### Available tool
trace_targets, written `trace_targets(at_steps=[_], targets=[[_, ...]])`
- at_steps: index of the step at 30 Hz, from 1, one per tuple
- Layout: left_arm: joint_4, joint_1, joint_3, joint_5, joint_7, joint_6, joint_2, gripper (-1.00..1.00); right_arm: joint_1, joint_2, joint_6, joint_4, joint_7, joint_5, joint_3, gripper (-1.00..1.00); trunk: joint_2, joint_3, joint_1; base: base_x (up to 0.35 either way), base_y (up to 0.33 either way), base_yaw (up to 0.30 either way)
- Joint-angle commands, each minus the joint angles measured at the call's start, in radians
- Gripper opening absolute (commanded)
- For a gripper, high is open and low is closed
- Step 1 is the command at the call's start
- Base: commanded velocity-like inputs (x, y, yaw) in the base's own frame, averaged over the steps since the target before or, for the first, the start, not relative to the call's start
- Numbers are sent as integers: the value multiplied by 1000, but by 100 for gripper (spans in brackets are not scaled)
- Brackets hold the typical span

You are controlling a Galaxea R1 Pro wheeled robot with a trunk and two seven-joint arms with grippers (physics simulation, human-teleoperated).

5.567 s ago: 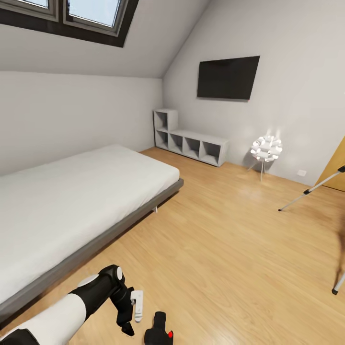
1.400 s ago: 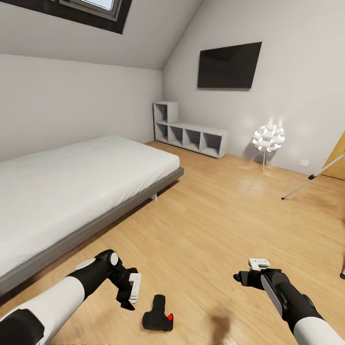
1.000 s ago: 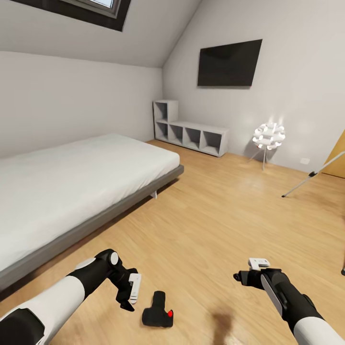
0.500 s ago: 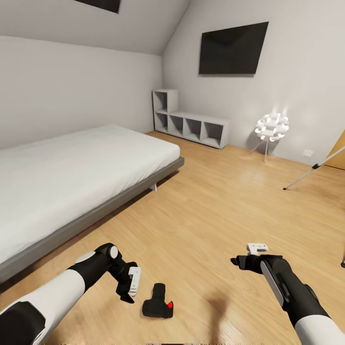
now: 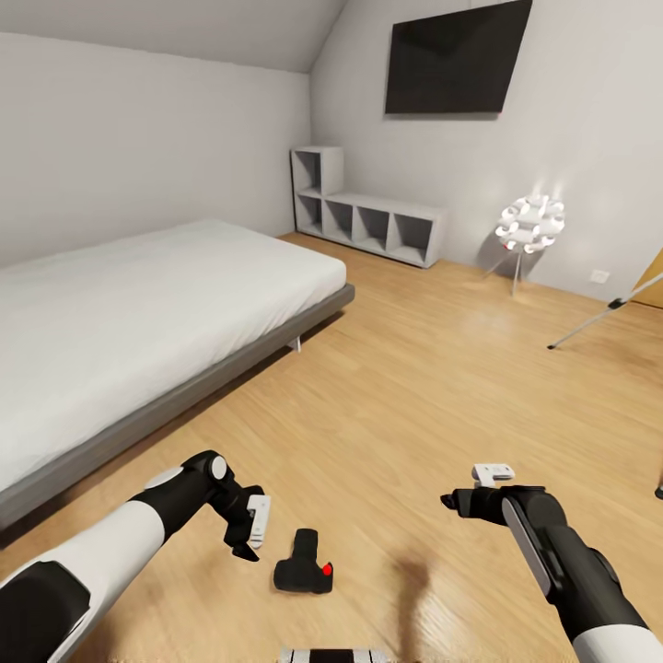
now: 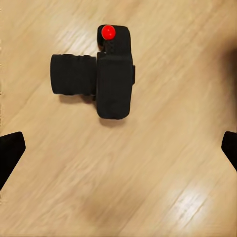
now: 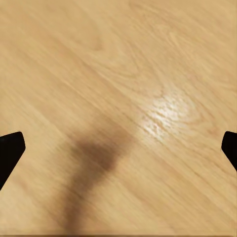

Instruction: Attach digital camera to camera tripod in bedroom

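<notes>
The digital camera [image 5: 302, 565] lies on the light wood floor just in front of me, matte black with its red button toward the right. My left gripper [image 5: 250, 541] hangs open just left of it, apart from it. In the left wrist view the digital camera [image 6: 108, 74] lies beyond the open left gripper [image 6: 118, 150], whose dark fingertips [image 6: 10, 153] sit at the frame's edges. My right gripper [image 5: 468, 494] is open over bare floor, well to the right of the camera. One silver leg of the camera tripod [image 5: 599, 319] slants in at the right edge.
A grey-framed white bed [image 5: 138, 322] fills the left side. White cube shelves [image 5: 368, 221] and a wall television [image 5: 456, 60] stand at the back, with a glowing floor lamp [image 5: 529, 226] to their right. A wooden door edge [image 5: 652, 285] shows far right. Open floor lies between me and the tripod.
The whole picture has shifted as the head view tilted down. The right arm has come into view since the earliest frame. The camera still lies on the floor beside the left gripper.
</notes>
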Motion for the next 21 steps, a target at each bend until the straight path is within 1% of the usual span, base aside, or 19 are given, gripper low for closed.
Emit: trace_targets(at_steps=[1, 8, 14, 17, 21], targets=[[-2, -1, -3, -4, -1, -5, 1, 100, 0, -1, 5, -1, -3, -7, 1, 100, -1, -5, 0, 0, 0, 0], [-1, -16, 6, -5, 5, -20, 3, 100, 3, 0, 11, -12, -3, -7, 1, 100, -2, -32, 3, 0, 0, 0], [-1, -31, 32, -5, 6, -47, 3, 100, 3, 0, 15, -23, -4, -7, 2, 100, -4, -55, 6, 0, 0, 0], [-1, -33, 40, -5, 6, -53, 2, 100, 3, 0, 18, -39, -4, -7, 1, 100, -4, -67, 7, 0, 0, 0], [-1, -50, 55, -3, 4, -66, 3, 100, 3, 0, 21, -101, -4, -7, -1, 100, -5, -82, 9, 0, 0, 0]])
